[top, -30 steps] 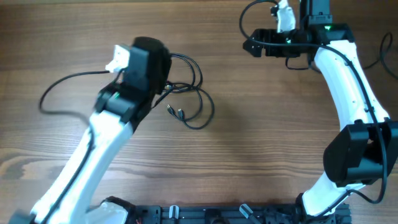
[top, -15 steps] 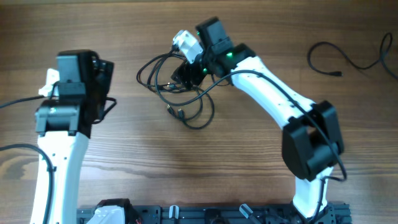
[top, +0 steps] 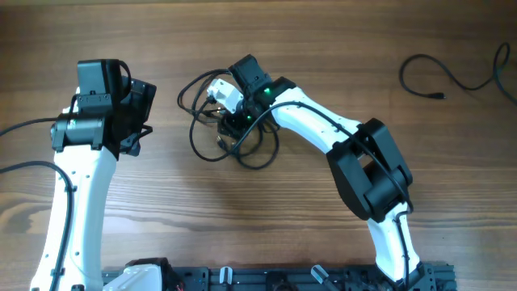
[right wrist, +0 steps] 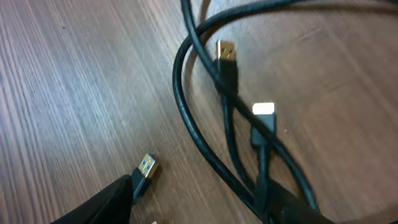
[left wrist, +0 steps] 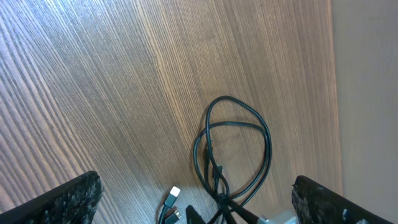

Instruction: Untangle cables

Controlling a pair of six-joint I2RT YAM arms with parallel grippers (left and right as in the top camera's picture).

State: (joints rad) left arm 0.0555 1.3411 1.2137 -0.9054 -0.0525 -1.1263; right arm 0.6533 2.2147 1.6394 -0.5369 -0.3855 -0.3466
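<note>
The cables lie knotted about midway between the table's far and near edges, left of its middle. My right jaws stand apart astride strands beside the plugs, placed, I judge, to pinch there. My left jaws hang wide open toward the left edge, clear of the loops.

One table and two arms — a left arm and a right arm. One tangle of black cables; the number of cords in it cannot be told. One loose cable lies well apart. The right wrist view shows three plugs — a gold-tinted plug, a bright plug and a silvery plug.
</note>
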